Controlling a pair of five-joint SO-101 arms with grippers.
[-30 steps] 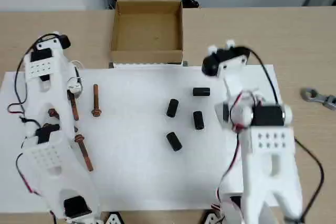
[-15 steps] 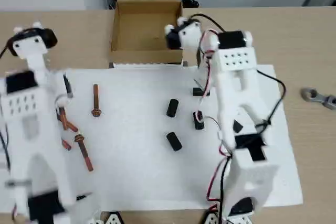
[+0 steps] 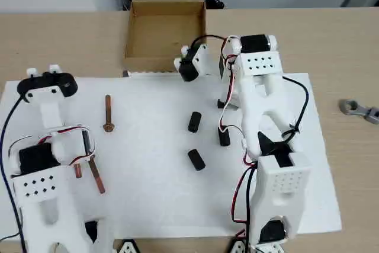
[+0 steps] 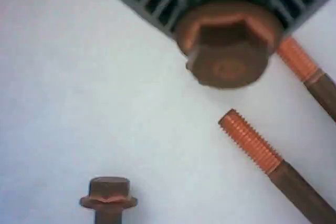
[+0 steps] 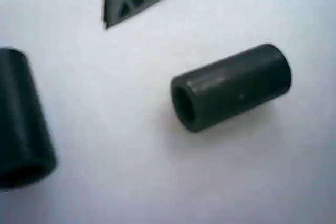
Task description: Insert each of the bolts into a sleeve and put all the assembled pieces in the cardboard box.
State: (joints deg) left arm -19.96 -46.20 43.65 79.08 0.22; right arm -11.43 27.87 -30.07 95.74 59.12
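First, high view: the left gripper point(image 3: 84, 157) sits low over the bolt cluster point(image 3: 95, 175) at the left of the white sheet point(image 3: 148, 205). 1 lone bolt point(image 3: 108, 114) lies apart from it, nearer the cardboard box point(image 3: 127, 34). The right gripper point(image 3: 227, 111) hangs among 4 sleeves point(image 3: 194, 122). 0 assemblies boxed. Best room for a hand-off, as judged: the mid-sheet band between the lone bolt and the sleeves. The right arm's upper joint point(image 3: 189, 66) is just beside the box's near wall, so a swing there could catch the cardboard.

Left wrist view: a bolt head point(image 4: 228, 45) sits against the ribbed jaw; gripped or merely touching, cannot tell. 2 threaded ends point(image 4: 252, 140) lie near, so any lift or sweep may knock them askew.

Right wrist view: 1 side-lying sleeve point(image 5: 231, 93) rests beyond the jaw, with a second sleeve point(image 5: 21, 124) at the frame edge. Gripper state: cannot tell. Risk: an off-centre touch likely rolls a round sleeve away.
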